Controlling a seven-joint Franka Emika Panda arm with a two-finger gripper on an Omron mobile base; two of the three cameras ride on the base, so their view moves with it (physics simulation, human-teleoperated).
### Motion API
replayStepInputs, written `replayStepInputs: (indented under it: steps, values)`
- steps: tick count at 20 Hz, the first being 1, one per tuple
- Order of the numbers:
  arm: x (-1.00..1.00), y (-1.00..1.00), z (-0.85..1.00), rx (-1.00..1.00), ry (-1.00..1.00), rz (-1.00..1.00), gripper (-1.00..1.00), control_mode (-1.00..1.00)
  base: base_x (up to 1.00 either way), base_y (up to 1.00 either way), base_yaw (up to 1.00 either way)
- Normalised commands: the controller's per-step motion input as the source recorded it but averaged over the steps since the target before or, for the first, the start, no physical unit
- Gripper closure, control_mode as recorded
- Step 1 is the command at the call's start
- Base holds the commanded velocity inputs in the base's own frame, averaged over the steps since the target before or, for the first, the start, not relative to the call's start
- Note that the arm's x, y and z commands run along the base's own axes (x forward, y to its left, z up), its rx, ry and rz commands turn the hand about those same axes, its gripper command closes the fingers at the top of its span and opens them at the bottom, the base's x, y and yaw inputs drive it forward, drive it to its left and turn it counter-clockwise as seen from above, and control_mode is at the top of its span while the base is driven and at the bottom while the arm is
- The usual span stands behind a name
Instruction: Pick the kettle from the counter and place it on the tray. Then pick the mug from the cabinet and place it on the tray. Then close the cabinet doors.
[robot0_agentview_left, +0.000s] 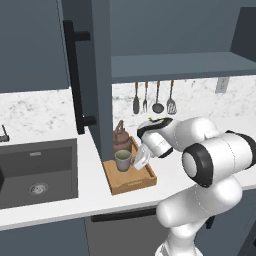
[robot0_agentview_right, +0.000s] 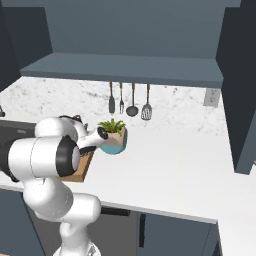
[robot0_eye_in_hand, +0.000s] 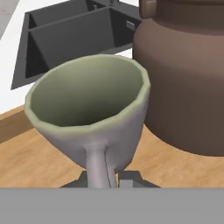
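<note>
Setting the mug (robot0_eye_in_hand: 89, 113) on the tray (robot0_agentview_left: 131, 184) beside the kettle (robot0_agentview_left: 121, 138), the gripper (robot0_eye_in_hand: 107, 177) pinches its handle; next, release, then shut the cabinet doors (robot0_agentview_left: 102, 75).

Bystanders along the marble wall

Four utensils (robot0_agentview_left: 153, 98) hang in a row on the backsplash (robot0_agentview_right: 180, 107); a potted plant (robot0_agentview_right: 113, 135) sits below them, a wall outlet (robot0_agentview_right: 212, 97) lies to their right, a dark sink (robot0_agentview_left: 37, 172) to their left.

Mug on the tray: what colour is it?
Grey-green mug with a paler rim, clearest in the hand view.
</note>
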Motion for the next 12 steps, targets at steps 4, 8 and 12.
replayStepInputs:
  steps: [4, 8, 12]
  values:
    - [-0.13, 0.03, -0.02, 0.0, 0.0, 0.0, 1.0, -1.0, 0.0, 0.0, 0.0]
    - [-0.1, 0.06, 0.0, 0.0, 0.0, 0.0, 1.0, -1.0, 0.0, 0.0, 0.0]
    - [-0.06, 0.09, -0.02, 0.0, 0.01, 0.0, -1.0, -1.0, 0.0, 0.0, 0.0]
